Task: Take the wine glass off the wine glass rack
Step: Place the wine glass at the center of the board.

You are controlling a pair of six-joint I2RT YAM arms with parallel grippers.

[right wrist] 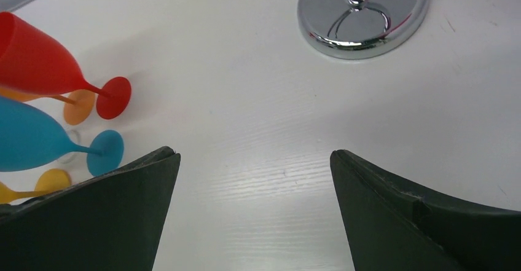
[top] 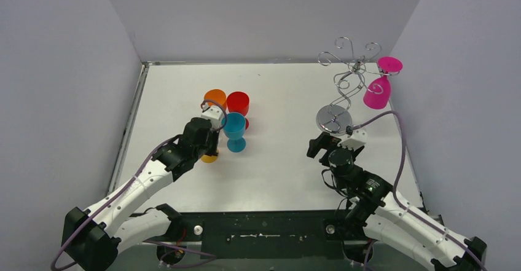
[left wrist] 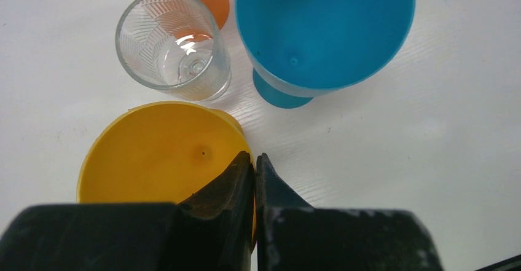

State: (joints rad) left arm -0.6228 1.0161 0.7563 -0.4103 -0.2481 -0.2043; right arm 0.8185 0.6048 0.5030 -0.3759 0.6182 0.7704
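One pink wine glass [top: 378, 90] hangs upside down from a curled arm on the right side of the wire rack [top: 345, 77], its foot caught in the hook and its bowl pointing down, close to the right wall. The rack's shiny round base [right wrist: 362, 13] stands on the white bench [top: 282, 172].

The right hand [right wrist: 254, 157] hovers low over the bench just short of that base, its fingers spread wide with nothing between them.

Five more glasses stand in a tight group on the left half of the bench: orange [top: 215, 99], red [top: 238, 102], blue [left wrist: 319, 31], yellow [left wrist: 153, 154] and a small clear one [left wrist: 172, 43]. The left hand [left wrist: 254, 166] sits over the yellow glass with its fingers pressed almost together, right at the rim. I cannot tell whether the rim is nipped in that thin slit.
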